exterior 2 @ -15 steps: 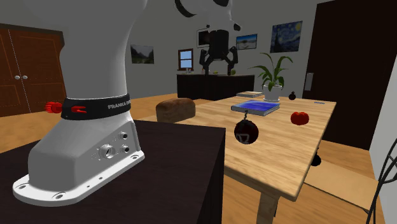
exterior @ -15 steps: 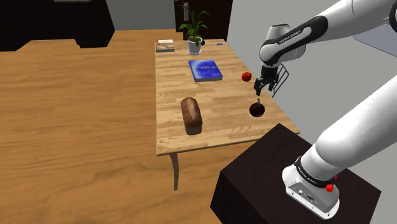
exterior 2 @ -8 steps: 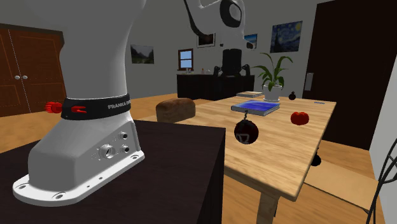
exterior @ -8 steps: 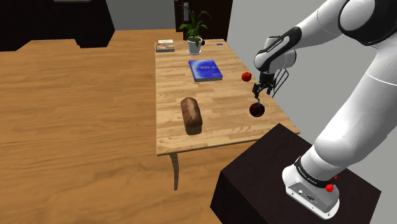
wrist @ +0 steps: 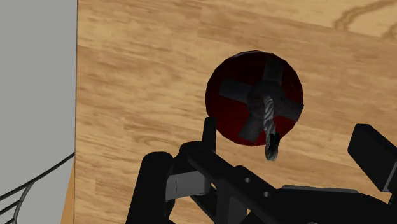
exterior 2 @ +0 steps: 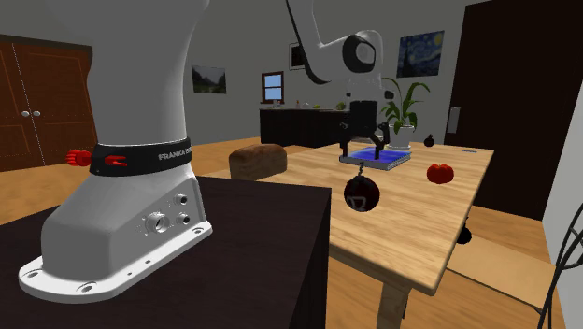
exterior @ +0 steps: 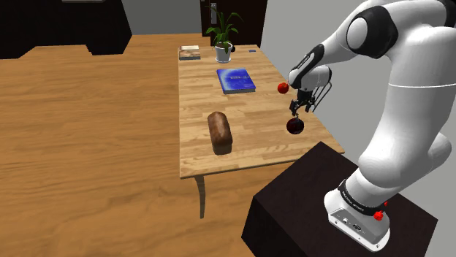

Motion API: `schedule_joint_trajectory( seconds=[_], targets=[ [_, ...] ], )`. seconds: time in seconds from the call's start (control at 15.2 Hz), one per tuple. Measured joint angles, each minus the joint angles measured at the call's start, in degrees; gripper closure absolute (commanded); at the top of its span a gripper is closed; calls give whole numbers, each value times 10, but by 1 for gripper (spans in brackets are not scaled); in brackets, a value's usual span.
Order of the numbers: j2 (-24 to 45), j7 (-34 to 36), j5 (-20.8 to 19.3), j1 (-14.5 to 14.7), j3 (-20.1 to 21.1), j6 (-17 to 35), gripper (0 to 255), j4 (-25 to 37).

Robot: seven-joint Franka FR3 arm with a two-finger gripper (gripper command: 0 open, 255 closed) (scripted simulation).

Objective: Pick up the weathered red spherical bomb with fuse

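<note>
The dark red round bomb [exterior: 295,126] with black bands and a grey rope fuse [wrist: 271,127] sits upright on the wooden table [exterior: 241,146], near the edge at the shoulder view's right. My black gripper [exterior: 297,111] hangs just above it, pointing down at the fuse. In the second exterior view the gripper [exterior 2: 361,154] is right over the bomb [exterior 2: 361,193], fingers spread. In the wrist view the bomb [wrist: 254,97] lies ahead of the gripper [wrist: 291,130], whose fingers stand apart and touch nothing.
On the table lie a brown bread loaf [exterior: 220,132], a blue book [exterior: 235,80] and a small red tomato-like thing [exterior: 283,87]. A potted plant [exterior: 224,36] and stacked books [exterior: 189,52] are at the far end. The black stand [exterior: 307,197] adjoins the table's near corner.
The arm has swung over and the gripper has come down from well above the table to just over the bomb's fuse. The bomb has not moved.
</note>
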Motion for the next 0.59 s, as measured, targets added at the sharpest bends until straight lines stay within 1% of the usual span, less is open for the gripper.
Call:
schedule_joint_trajectory(
  seconds=[0.46, 0.53, 0.59],
  targets=[
    [51, -11, 20, -14, 16, 39, 0, 11],
    [55, -11, 21, -15, 17, 41, 255, 13],
    [56, -11, 22, -15, 17, 41, 255, 14]
  ],
)
